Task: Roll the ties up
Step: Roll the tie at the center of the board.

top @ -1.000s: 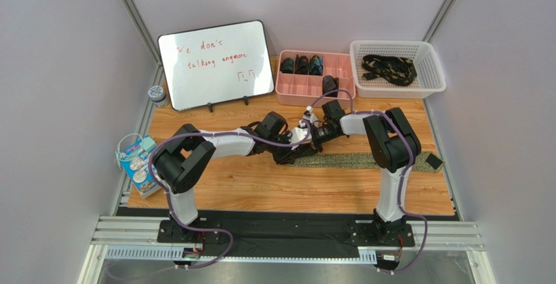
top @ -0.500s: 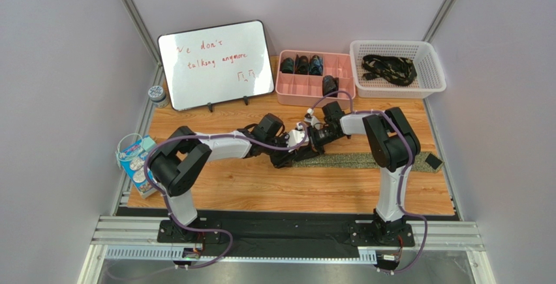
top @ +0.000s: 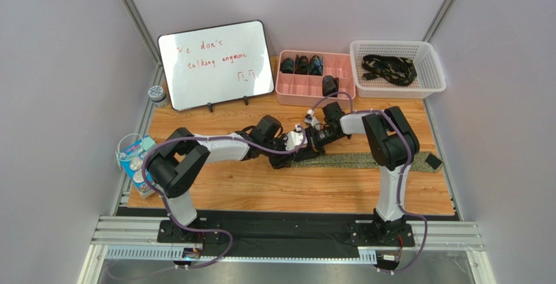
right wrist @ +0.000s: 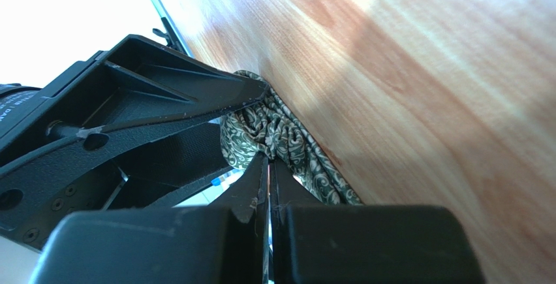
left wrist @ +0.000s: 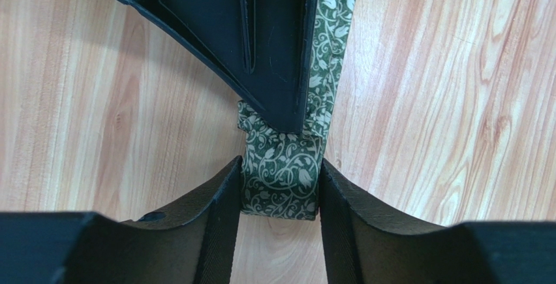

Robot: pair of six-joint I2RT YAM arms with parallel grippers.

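Tie (top: 352,160): the 9 o'clock end is hidden under left gripper (top: 287,153) and right gripper (top: 305,145). Left wrist view crops it at 12 o'clock.

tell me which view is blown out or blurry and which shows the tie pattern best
Right wrist: top-left corner blown out white, a pale glare patch on the table, the right tool soft up close. Left wrist: even light, the green tie and its pale vine print sharp, so best. Top external: evenly lit, but the tie is too small to show pattern.
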